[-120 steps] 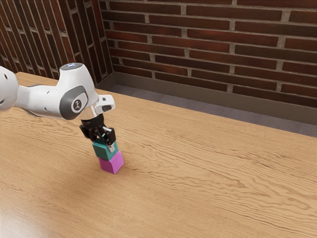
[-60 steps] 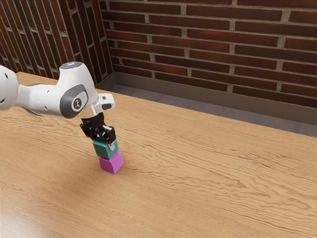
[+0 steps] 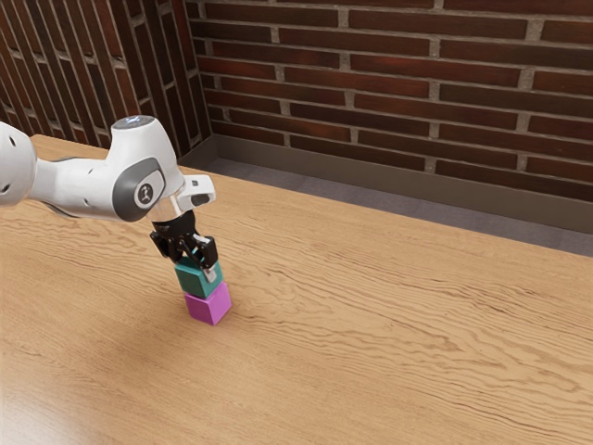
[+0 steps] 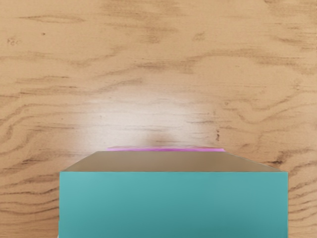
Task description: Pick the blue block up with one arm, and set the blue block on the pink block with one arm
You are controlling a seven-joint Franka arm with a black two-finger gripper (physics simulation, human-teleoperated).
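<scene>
Where fingers [image 3: 208, 267] pinch, blue block [image 3: 195, 281] sits.

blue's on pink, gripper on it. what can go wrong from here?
1. The gripper sits close on the blue block; opening or lifting unevenly could drag it off the pink block.
2. In the exterior view the blue block looks slightly offset on the pink one, so a nudge might tip it.

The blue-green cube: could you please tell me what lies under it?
A pink cube on the wooden table sits directly beneath the blue-green cube; its top face is covered, sides visible.
</scene>
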